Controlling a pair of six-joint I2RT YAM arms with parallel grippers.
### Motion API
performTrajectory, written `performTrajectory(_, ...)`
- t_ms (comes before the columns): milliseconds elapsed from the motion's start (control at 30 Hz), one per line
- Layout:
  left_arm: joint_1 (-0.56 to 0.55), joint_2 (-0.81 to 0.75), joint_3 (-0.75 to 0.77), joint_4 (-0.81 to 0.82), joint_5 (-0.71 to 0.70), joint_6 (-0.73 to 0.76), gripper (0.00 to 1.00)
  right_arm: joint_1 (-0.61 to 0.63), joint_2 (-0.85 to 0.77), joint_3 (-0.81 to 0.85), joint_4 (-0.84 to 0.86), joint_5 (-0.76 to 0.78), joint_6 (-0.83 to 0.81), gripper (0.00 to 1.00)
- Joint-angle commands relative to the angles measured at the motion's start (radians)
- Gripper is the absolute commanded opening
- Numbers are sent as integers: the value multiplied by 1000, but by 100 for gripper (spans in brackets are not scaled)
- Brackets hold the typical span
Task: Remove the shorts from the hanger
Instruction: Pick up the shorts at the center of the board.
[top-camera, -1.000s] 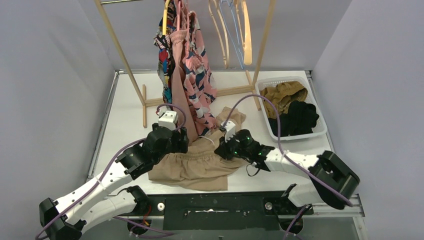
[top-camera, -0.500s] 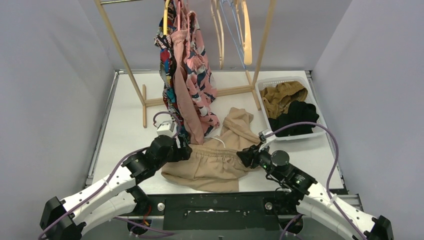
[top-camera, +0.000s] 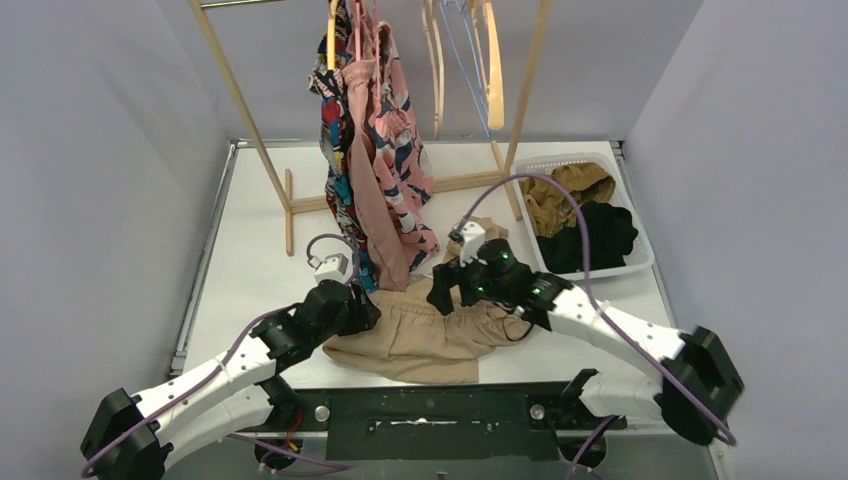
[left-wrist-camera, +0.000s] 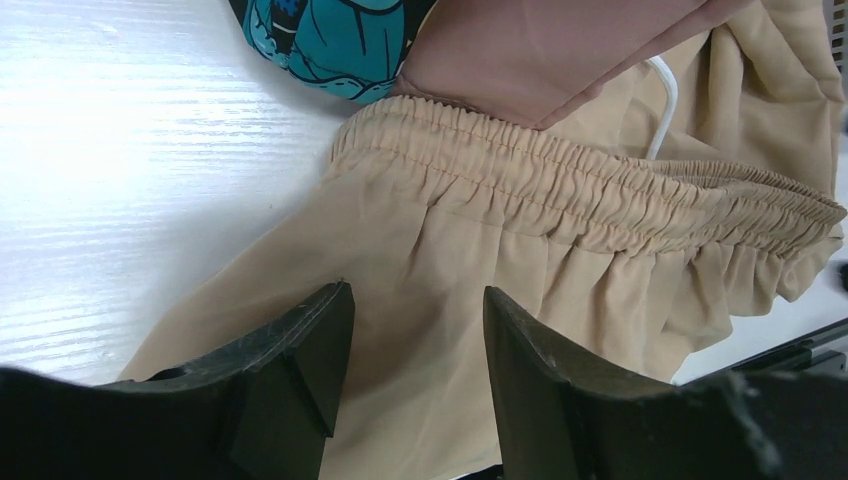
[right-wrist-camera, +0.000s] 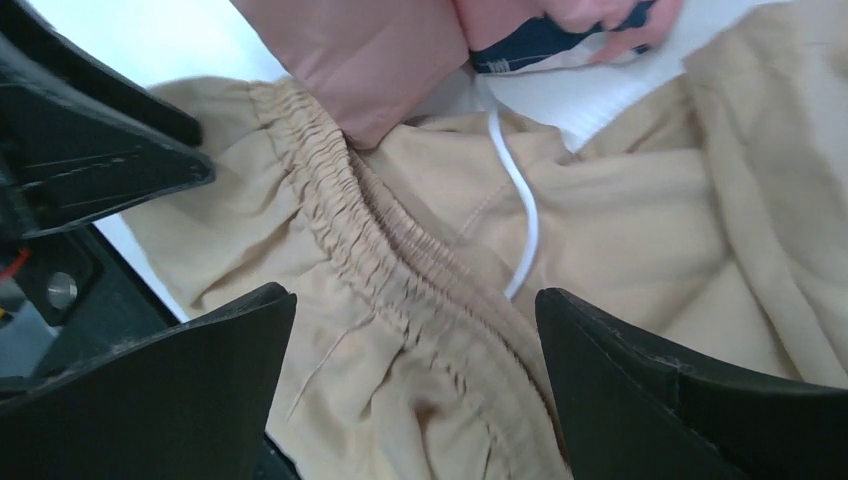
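2 claws hang just over the beige shorts (top-camera: 420, 335). The right claw (right-wrist-camera: 415, 300) is wide open. The left claw (left-wrist-camera: 415, 300) is half open.

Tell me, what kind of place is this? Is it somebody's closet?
Not a closet, more likely a robot practice booth: plain grey walls box in a white table, a wooden clothes rack holds hanging shorts, and a white basket sits beside it.
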Motion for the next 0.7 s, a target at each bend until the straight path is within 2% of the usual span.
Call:
performTrajectory(0,6,-23,5,76,24,-23,49,-6,248,134,-23,-145,-150,99)
performTrajectory(167,11,-73,-16,69,11,-30,49,0,475,204,-30,-185,-193,99)
performTrajectory(333,17,-112,-27,63,1,-30,49,68,606,217,-72,3,-205,98)
performTrajectory(367,18,-118,-25,60,-3,-28,49,84,618,210,-74,82,-195,91)
performTrajectory(433,20,-129,-18,54,-15,-23,49,106,620,172,-52,155,-170,69)
performTrajectory(500,20,-140,-9,44,-30,-20,49,114,585,117,0,148,-171,51)
performTrajectory(667,23,-178,0,28,-64,-16,49,122,411,12,106,115,-180,17)
